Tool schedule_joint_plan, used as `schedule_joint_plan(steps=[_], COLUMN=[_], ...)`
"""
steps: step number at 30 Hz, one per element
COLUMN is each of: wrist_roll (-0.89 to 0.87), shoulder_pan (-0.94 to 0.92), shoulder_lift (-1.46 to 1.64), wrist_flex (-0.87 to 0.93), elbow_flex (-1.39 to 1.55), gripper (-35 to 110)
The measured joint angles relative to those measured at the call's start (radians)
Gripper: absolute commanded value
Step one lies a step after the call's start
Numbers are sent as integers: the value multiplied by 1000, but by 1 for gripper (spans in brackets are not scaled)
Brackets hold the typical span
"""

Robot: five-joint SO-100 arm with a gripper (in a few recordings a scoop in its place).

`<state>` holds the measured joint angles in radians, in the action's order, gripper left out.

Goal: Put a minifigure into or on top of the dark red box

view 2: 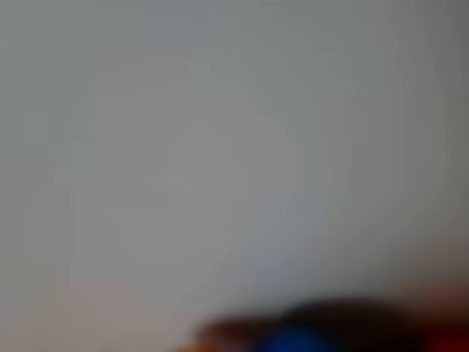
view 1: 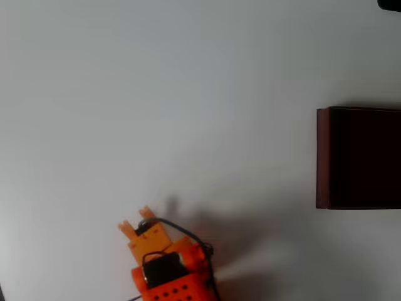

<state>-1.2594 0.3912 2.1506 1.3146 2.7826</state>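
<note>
Closest in, along the bottom edge of the wrist view: makes out the minifigure [view 2: 297,342] only as a bright blue blob under a dark smudge, all badly out of focus. Cannot say from that blur whether it is gripped or merely lying just in front of the lens. Catches a sliver of orange to the blob's left and a reddish patch in the bottom right corner (both too soft to name). Above that, sees plain pale worktop [view 2: 220,147].

In the overhead view, finds the orange end effector [view 1: 136,219] low in the picture, left of centre, fingers pointing up and slightly left, with a black cable looping over the arm behind it. Cannot tell whether the fingers are clenched or released; shows two short orange prongs at the tip and little else. Notes a soft grey shadow on the worktop [view 1: 156,94] just up and to the right of the tip.

Farther off, well apart from the end effector, places the dark red box [view 1: 322,157] at the right edge, cut off by the frame, maroon left wall showing beside a nearly black interior. Farthest, marks a small dark shape [view 1: 390,4] in the top right corner.
</note>
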Motion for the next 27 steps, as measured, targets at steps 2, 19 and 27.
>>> schedule_joint_plan(steps=[2, 19, 27], wrist_roll=[-5, -2, 41], shoulder_pan=[0, 12, 38], shoulder_lift=[-14, 29, -84], wrist_flex=[5, 11, 86], elbow_flex=[-5, -3, -218], gripper=[11, 0, 0])
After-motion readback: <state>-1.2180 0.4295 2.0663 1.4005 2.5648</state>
